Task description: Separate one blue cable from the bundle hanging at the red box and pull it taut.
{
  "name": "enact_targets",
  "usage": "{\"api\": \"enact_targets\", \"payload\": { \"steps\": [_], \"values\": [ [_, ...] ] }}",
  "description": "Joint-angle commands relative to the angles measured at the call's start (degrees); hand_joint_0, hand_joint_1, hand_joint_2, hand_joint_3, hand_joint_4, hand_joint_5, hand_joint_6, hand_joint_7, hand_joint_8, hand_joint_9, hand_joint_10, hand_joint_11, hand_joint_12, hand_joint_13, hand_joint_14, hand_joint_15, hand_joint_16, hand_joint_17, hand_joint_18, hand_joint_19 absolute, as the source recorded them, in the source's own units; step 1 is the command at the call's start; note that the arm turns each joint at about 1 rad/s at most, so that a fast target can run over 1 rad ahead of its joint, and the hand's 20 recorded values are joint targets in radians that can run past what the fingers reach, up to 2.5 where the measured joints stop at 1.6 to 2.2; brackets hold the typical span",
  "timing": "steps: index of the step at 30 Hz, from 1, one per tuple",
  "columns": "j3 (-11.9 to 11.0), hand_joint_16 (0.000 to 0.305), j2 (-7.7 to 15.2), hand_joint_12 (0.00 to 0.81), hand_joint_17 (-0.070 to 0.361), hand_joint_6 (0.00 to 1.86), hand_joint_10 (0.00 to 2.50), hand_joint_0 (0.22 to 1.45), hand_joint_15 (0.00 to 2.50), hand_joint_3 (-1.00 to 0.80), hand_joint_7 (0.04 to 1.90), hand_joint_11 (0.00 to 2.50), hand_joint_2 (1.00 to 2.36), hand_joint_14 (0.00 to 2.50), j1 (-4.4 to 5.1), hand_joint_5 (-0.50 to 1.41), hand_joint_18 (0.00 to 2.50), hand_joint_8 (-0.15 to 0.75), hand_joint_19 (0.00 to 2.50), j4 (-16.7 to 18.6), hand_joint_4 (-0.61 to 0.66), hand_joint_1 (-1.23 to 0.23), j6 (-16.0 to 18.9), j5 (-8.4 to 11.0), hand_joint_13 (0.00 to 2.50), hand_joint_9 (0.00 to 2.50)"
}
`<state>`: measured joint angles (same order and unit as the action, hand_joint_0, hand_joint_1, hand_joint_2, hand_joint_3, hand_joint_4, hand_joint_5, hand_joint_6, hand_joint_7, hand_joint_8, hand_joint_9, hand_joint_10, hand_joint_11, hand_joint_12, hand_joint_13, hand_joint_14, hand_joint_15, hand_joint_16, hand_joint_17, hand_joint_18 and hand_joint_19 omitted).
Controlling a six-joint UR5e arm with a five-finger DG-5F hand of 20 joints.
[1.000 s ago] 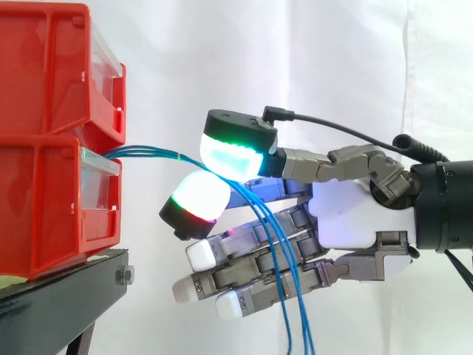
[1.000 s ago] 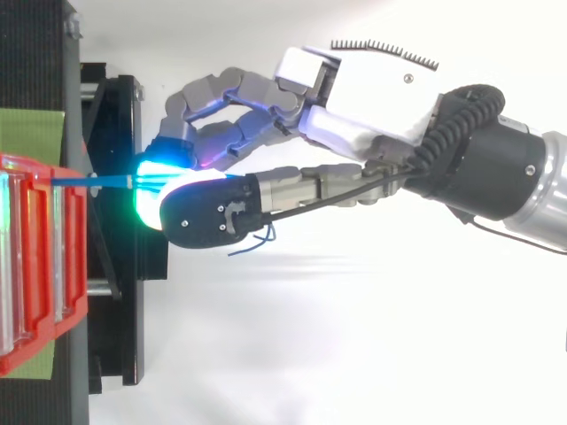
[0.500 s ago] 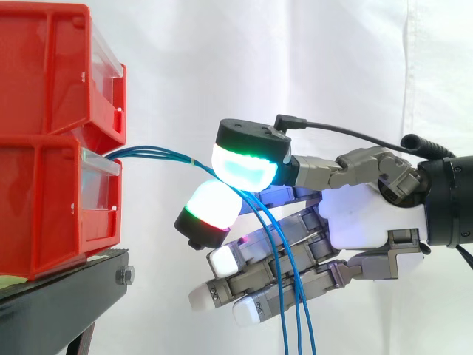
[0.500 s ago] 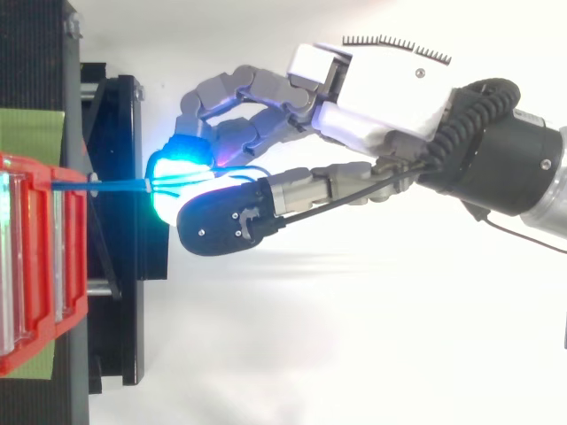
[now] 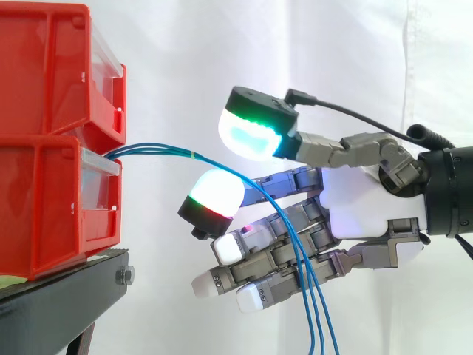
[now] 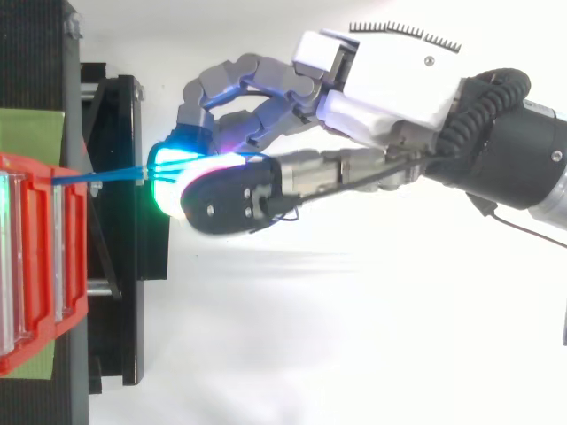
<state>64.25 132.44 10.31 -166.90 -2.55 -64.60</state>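
Bundle of thin blue cables (image 5: 155,149) exits the front of the lower red plastic bin (image 5: 44,207). It runs level to the right, then arcs down across the robot hand (image 5: 362,207) and hangs past the lower fingers. Strands run together near the bin and fan out slightly lower down; the curve is slack, not taut. Fingers wide: green-glowing thumb pad (image 5: 255,133) above the cables, white pad with red rim (image 5: 214,198) just below them, clear gap between the two, nothing pinched. Other fingers near straight, pointing at the bins. Upper red plastic bin (image 5: 44,66) is stacked on top, both on the black stand (image 5: 59,296). White curtain (image 5: 185,59) behind.
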Motion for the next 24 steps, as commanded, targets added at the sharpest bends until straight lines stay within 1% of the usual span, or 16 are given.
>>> {"api": "enact_targets", "payload": {
  "steps": [1,3,4,5,6,8,10,12,14,16,20,23,24],
  "values": [
    [0.00,0.043,-0.08,0.283,0.096,0.82,0.02,0.62,0.16,-0.50,1.01,0.64,1.00,0.01,-0.03,-0.19,0.60,0.290,0.44,0.00,0.14,-0.41,0.00,0.00,0.52,0.88],
    [0.00,0.042,-0.08,0.280,0.095,0.83,0.02,0.64,0.15,-0.50,1.00,0.63,1.00,0.01,-0.03,-0.19,0.61,0.289,0.44,0.00,0.14,-0.43,0.00,0.00,0.52,0.88],
    [0.09,0.042,-0.08,0.277,0.095,0.83,0.02,0.64,0.15,-0.45,0.99,0.64,1.01,0.01,-0.03,-0.19,0.61,0.287,0.44,0.00,0.15,-0.46,0.00,0.00,0.51,0.87],
    [0.00,0.042,-0.08,0.276,0.095,0.83,0.02,0.65,0.15,-0.44,1.00,0.64,1.01,0.01,-0.12,-0.19,0.61,0.288,0.44,0.00,0.15,-0.47,0.00,0.00,0.51,0.87],
    [0.00,0.042,-0.08,0.274,0.095,0.83,0.02,0.65,0.14,-0.38,1.01,0.63,1.01,0.01,-0.03,-0.19,0.61,0.291,0.44,0.00,0.14,-0.50,0.00,0.00,0.49,0.86],
    [0.00,0.042,0.01,0.274,0.095,0.84,0.02,0.64,0.14,-0.32,1.04,0.64,1.02,0.01,-0.03,-0.19,0.60,0.296,0.44,0.00,0.13,-0.56,0.00,0.00,0.48,0.85],
    [0.00,0.042,0.01,0.278,0.095,0.86,0.02,0.64,0.13,-0.25,1.05,0.64,1.02,0.01,-0.12,-0.20,0.60,0.297,0.44,0.00,0.15,-0.65,0.00,0.00,0.47,0.83],
    [0.00,0.043,-0.08,0.282,0.096,0.87,0.02,0.66,0.14,-0.24,1.05,0.65,1.02,0.01,-0.03,-0.21,0.60,0.299,0.44,0.00,0.14,-0.70,0.00,0.00,0.47,0.82],
    [0.00,0.043,-0.08,0.284,0.096,0.88,0.02,0.68,0.14,-0.26,1.05,0.65,1.02,0.01,-0.12,-0.21,0.60,0.299,0.43,0.00,0.11,-0.73,0.00,0.00,0.48,0.82],
    [0.00,0.043,-0.08,0.284,0.096,0.89,0.02,0.72,0.13,-0.29,1.04,0.66,1.02,0.00,-0.03,-0.22,0.60,0.292,0.43,0.00,0.06,-0.76,0.00,0.00,0.48,0.81],
    [0.00,0.043,0.01,0.287,0.096,0.90,0.02,0.76,0.13,-0.35,1.05,0.66,1.02,0.00,-0.12,-0.23,0.60,0.291,0.43,0.00,0.04,-0.77,0.00,0.00,0.47,0.81],
    [0.00,0.043,-0.08,0.287,0.096,0.91,0.02,0.79,0.13,-0.40,1.02,0.66,1.01,0.01,-0.12,-0.23,0.58,0.284,0.43,0.00,0.03,-0.79,0.00,0.00,0.47,0.80],
    [0.00,0.042,0.01,0.287,0.095,0.91,0.02,0.80,0.13,-0.46,1.09,0.66,1.00,0.00,-0.12,-0.23,0.57,0.277,0.44,0.00,0.05,-0.81,0.00,0.00,0.46,0.80]
  ]
}}
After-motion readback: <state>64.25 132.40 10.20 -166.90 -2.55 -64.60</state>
